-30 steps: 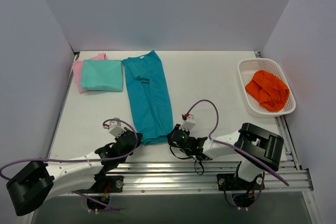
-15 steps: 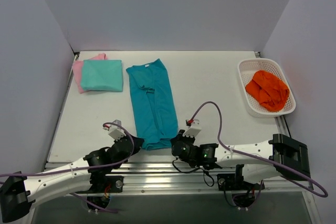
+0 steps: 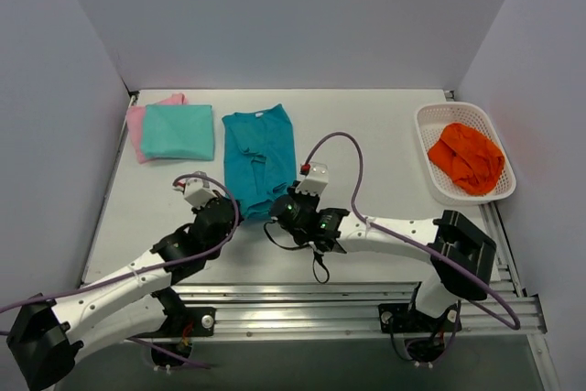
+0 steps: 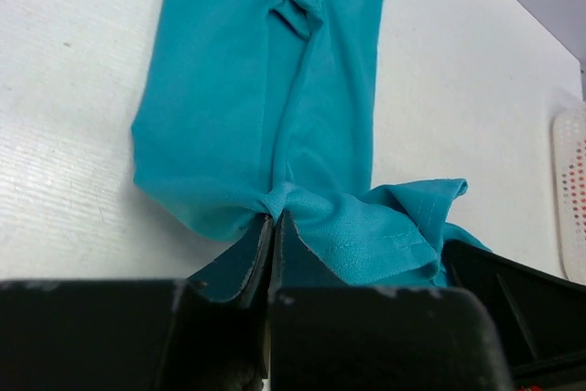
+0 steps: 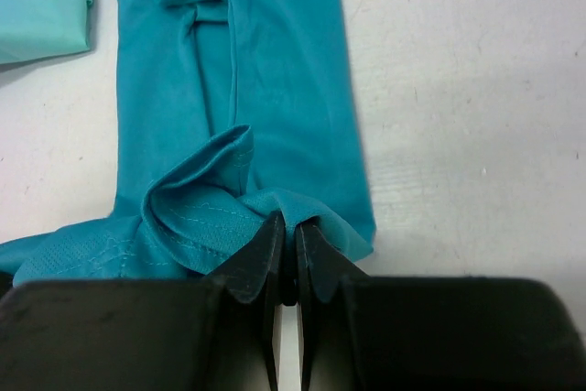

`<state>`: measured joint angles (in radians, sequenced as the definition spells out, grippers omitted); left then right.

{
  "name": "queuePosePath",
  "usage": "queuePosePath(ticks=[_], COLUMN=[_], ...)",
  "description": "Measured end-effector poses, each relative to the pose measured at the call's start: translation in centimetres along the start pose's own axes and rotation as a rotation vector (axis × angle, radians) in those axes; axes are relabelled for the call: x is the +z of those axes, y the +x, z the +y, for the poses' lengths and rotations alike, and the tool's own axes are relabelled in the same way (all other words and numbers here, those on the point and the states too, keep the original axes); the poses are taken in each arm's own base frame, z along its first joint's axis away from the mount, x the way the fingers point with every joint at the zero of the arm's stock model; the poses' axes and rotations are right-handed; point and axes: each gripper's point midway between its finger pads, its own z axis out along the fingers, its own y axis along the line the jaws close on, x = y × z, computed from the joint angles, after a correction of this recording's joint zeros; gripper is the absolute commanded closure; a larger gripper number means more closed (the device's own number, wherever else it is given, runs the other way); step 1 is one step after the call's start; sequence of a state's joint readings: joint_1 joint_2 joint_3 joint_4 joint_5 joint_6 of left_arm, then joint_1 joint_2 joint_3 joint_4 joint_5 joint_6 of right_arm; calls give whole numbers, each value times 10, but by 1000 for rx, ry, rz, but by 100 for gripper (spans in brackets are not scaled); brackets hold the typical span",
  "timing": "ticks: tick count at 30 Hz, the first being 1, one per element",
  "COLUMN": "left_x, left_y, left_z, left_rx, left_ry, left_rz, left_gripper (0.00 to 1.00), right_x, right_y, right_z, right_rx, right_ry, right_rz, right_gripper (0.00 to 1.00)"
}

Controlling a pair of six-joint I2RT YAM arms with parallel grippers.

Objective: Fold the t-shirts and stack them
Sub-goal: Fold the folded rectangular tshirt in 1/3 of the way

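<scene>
The left fingers (image 4: 247, 267) and right fingers (image 5: 259, 263) are pinching the deep teal t-shirt's (image 3: 259, 148) near hem, mid-fold, probably needing carrying toward its far end.

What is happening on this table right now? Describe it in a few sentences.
The left pincer and right pincer are each shut on a near corner of the deep teal t-shirt, its near hem bunched up over the rest, mid-fold. A folded aqua-mint t-shirt lies on a pink t-shirt at the far left. An orange cloth sits in the white basket.
</scene>
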<state>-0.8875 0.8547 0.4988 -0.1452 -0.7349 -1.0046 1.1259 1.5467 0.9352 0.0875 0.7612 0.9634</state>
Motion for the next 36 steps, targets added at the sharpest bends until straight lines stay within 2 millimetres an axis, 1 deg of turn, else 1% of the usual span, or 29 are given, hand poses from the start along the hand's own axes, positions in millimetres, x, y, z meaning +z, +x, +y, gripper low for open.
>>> queuePosePath(ticks=[4, 10, 15, 19, 21, 22, 23, 24, 25, 26, 27, 28, 29, 30, 33, 36], left_x=[29, 75, 111, 140, 152, 156, 160, 164, 167, 171, 174, 177, 180, 183, 197, 222], left_y=[-9, -11, -5, -1, 1, 3, 3, 3, 2, 1, -1, -4, -7, -10, -24, -53], left_z=[7, 7, 13, 17, 20, 21, 24, 27, 30, 34, 36, 39, 42, 44, 48, 45], left_rx=[22, 25, 19, 10, 3, 0, -1, -3, -2, -9, -13, -16, -28, -37, -65, -94], left_ry=[-44, -61, -77, -103, -113, -118, -129, -139, -150, -163, -174, -185, -196, -204, -221, -226], left_rz=[-13, 13, 45, 62, 67, 71, 72, 71, 70, 66, 59, 51, 42, 34, 13, -21], left_gripper=[97, 98, 98, 98, 98, 97, 94, 77, 63, 49, 24, 15, 2, 6, 6, 6], right_x=[23, 63, 102, 132, 145, 151, 156, 160, 162, 164, 165, 167, 168, 169, 170, 168], right_y=[-13, -24, -23, -14, -8, -6, -5, -5, -4, -5, -7, -11, -14, -16, -22, -28], right_z=[6, 2, 0, -4, -8, -10, -13, -16, -20, -23, -25, -27, -28, -29, -28, -29], right_rx=[-13, -19, -34, -47, -49, -47, -47, -43, -50, -52, -51, -49, -46, -44, -40, -42], right_ry=[20, 45, 64, 78, 83, 85, 89, 93, 99, 104, 107, 112, 115, 119, 126, 136], right_rz=[-8, 9, 40, 74, 98, 105, 110, 115, 120, 122, 119, 114, 109, 105, 88, 74], right_gripper=[100, 100, 100, 100, 83, 70, 46, 36, 27, 20, 19, 18, 18, 18, 17, 17])
